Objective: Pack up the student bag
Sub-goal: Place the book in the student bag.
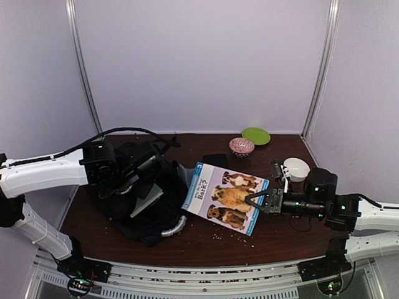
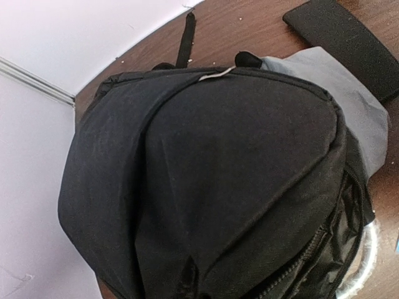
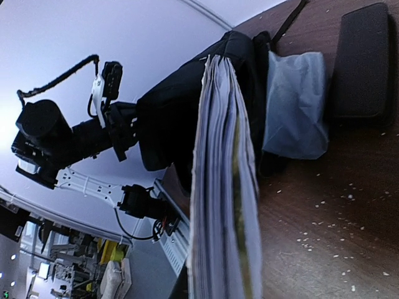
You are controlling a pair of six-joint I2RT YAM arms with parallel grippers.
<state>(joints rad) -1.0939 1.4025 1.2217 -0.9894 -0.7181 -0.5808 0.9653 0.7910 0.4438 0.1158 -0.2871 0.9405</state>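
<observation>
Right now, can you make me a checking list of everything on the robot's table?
Surface: brown table, with pale crumbs scattered on it.
Job's things: black student bag on the left; dog book beside it.
Clutter: green plate, pink bowl, white bowl, black case, grey pouch.
Grippers: left gripper shut on the bag's top; right gripper shut on the book's edge.
Cables: black cable arching above the left arm.
Surroundings: plain pale walls.
</observation>
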